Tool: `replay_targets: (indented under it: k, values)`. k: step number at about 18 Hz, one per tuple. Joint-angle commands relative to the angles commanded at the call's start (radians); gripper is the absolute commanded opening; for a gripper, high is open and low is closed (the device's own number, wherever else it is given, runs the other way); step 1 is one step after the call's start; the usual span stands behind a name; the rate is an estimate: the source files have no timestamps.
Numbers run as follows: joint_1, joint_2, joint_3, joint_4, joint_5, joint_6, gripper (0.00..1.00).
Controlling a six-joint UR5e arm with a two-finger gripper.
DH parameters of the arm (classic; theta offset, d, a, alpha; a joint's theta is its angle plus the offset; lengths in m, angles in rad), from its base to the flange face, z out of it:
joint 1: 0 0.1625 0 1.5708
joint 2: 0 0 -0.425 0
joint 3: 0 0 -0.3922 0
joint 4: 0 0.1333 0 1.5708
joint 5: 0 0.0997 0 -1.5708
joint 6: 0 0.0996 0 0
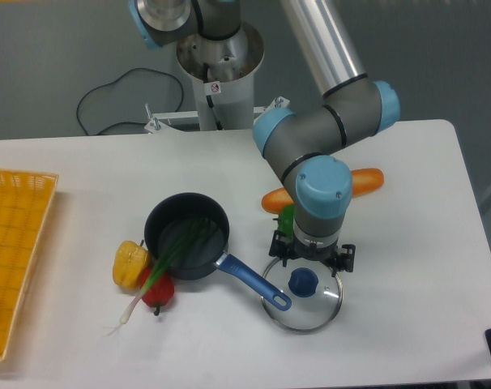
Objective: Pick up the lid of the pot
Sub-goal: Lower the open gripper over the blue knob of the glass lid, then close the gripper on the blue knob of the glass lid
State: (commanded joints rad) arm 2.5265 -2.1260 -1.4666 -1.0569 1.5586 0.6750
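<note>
Though wide, pincer (313, 253) downward near lid (303, 284).

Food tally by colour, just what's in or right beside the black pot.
Green: 1, spring onion, leaning out over the rim
Yellow: 1, pepper
Red: 1, round piece with a stem
Total: 3

Bright, diffuse light right across the pale table (83, 194), while the interior of the pot (166, 209) at left sinks almost to black. And it's a crisp view, the pot lid's (325, 301) thin rim reading clearly!
</note>
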Motion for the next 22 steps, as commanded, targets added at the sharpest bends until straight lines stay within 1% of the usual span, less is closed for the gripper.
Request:
replay_targets:
  k: [9,14,22]
  values:
    - [-0.002,-0.017,0.014,0.000,-0.003,-0.005,1.00]
    - [-0.002,-0.035,0.025,0.002,-0.014,-0.006,1.00]
    - [-0.005,-0.051,0.022,0.000,-0.017,-0.005,1.00]
